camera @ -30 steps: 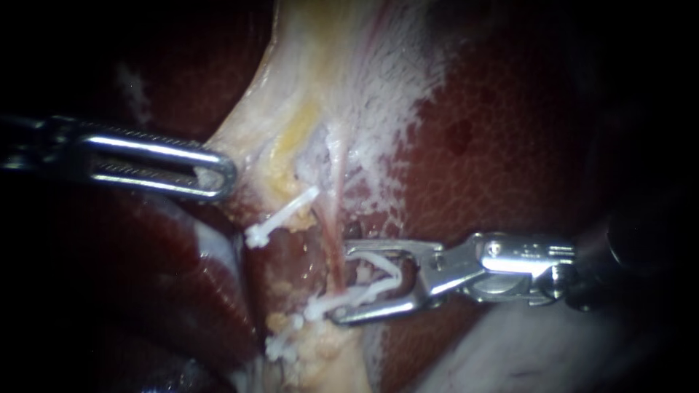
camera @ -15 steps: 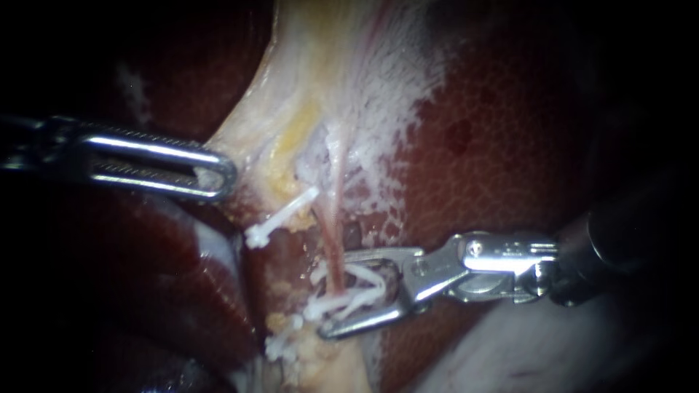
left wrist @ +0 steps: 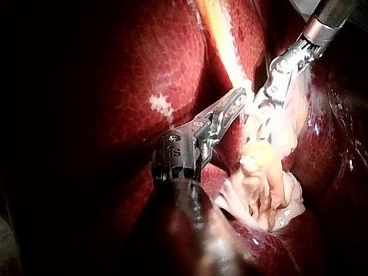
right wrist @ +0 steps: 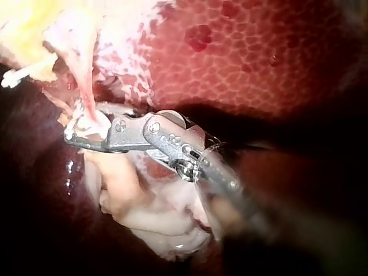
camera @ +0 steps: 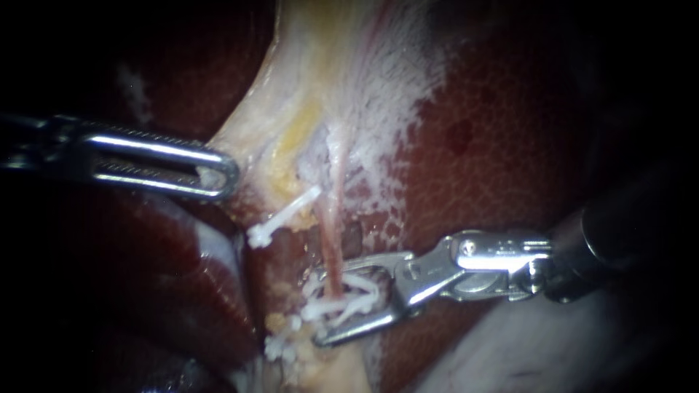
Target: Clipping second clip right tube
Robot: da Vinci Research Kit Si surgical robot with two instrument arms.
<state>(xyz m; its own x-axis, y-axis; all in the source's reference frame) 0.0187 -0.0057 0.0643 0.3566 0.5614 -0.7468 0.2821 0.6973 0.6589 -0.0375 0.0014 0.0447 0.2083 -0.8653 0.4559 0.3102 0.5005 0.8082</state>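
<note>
A thin pink tube (camera: 331,240) runs down from the pale gallbladder tissue (camera: 320,87). My right instrument (camera: 324,306) comes in from the right. Its jaws stand one on each side of the tube's lower part and hold a white clip (camera: 357,290) between them, which also straddles the tube. In the right wrist view the same jaws (right wrist: 80,135) hold the clip (right wrist: 95,123) round the tube (right wrist: 86,98). My left instrument (camera: 222,175) is shut on the edge of the pale tissue and holds it to the left; the left wrist view shows that grip too (left wrist: 236,100).
A white clip (camera: 280,218) sits on tissue left of the tube, and another white clip (camera: 280,346) lies lower down. Dark red liver (camera: 495,167) fills the right side. Pale folded tissue (right wrist: 155,218) lies under my right instrument.
My right instrument has slid left, so its jaws and clip now reach across the pink tube. The gap between its jaws looks a little narrower. The left instrument has not moved.
</note>
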